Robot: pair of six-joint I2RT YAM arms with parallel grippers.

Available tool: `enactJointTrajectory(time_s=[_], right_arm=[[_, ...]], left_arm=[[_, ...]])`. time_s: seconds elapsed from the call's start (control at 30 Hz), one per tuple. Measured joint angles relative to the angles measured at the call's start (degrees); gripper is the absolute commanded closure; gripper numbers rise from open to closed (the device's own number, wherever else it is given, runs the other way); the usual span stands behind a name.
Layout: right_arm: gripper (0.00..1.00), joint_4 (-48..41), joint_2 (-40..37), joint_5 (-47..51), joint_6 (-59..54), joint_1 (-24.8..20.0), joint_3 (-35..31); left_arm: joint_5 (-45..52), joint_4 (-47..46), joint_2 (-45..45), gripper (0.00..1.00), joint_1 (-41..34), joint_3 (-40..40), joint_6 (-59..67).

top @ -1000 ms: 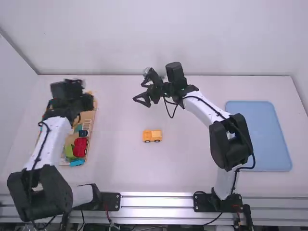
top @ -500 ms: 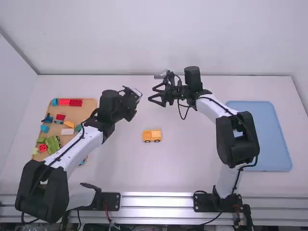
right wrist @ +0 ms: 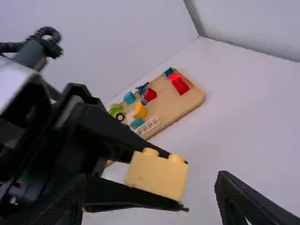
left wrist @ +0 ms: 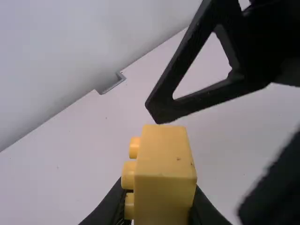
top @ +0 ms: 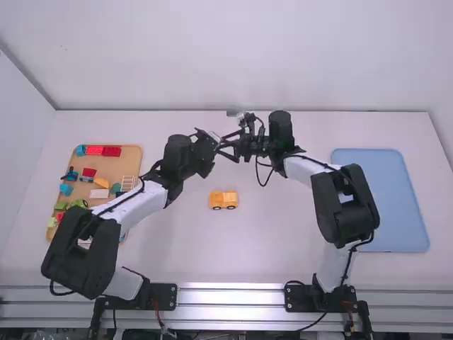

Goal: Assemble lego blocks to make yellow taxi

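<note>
Yellow block [left wrist: 161, 187] clamped in the left gripper [top: 214, 144] above the table.
The right gripper [top: 228, 146] has its fingers apart around it; touching or not cannot be told. The yellow toy car [top: 224, 200] sits nearer the arm bases, between the wooden tray [top: 132, 157] of blocks and the blue tray [top: 382, 202]. The left wrist view reveals three knobs, the right wrist view two.
</note>
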Motion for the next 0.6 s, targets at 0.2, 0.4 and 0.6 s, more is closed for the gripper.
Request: enactJointTrajectory(time_s=[0.2, 0.4, 0.6], right_arm=[[0.35, -0.22, 0.00, 2.21, 1.31, 1.07, -0.07], [0.36, -3.82, 0.00, 2.51, 1.73, 1.66, -0.07], [0.39, -6.51, 0.00, 3.74, 1.29, 1.73, -0.07]], left_arm=[[1.55, -1.14, 0.00, 0.98, 0.02, -0.04, 0.07], [2.14, -3.93, 0.00, 0.98, 0.00, -0.04, 2.19], [2.23, -4.20, 0.00, 0.98, 0.00, -0.15, 3.78]])
